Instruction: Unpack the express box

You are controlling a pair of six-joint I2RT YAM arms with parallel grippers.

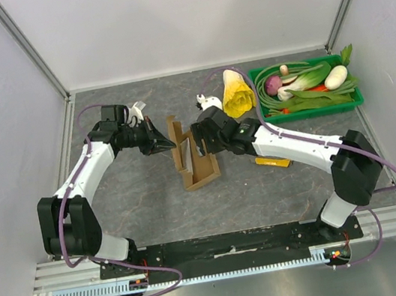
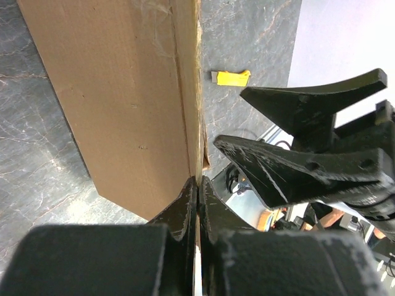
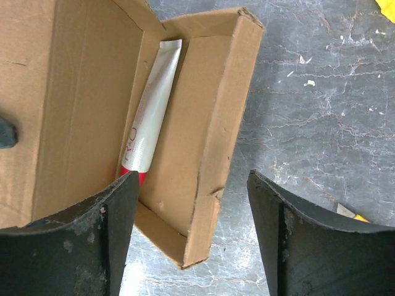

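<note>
sideways, the left fingers [image 2: 182, 206] pinch the express box [image 2: 123, 105] lid.

Express box [image 1: 205, 169] lies at table centre, tube [image 3: 151, 105] inside it. Box cutter [image 1: 272, 161] lies just right of it. Vegetable tray [image 1: 313, 110] occupies far right corner.

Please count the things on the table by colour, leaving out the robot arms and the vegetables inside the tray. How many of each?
Brown: 1, the express box
White: 1, the tube inside it
Yellow: 2, the leafy vegetable and the flat tool
Green: 1, the tray
Total: 5
</note>
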